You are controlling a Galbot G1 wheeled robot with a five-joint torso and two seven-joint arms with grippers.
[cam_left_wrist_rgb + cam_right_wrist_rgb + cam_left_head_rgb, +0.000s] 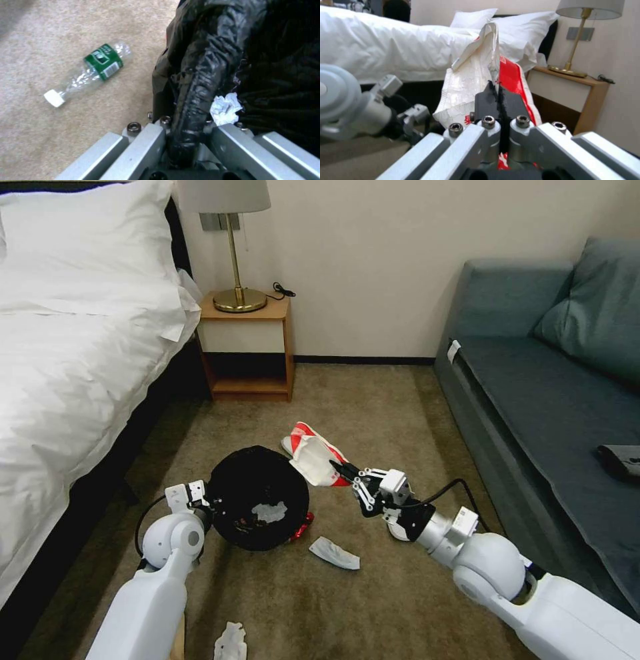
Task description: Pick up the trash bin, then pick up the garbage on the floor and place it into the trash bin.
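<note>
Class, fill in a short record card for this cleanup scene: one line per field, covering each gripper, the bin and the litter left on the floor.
Left gripper: shut on the trash bin rim
Right gripper: shut on a red-and-white wrapper, beside the bin's rim
In bin: crumpled tissue
On carpet: bottle, white slipper, tissue, red can by the bin
Setting: between bed and sofa

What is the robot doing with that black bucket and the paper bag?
It is tidying a bedroom floor. Its left tool is clamped on the rim of the black-lined trash bin, which already has a crumpled tissue inside. Its right tool pinches a red-and-white paper bag beside the bin's rim. A plastic bottle and white scraps lie on the carpet.
</note>
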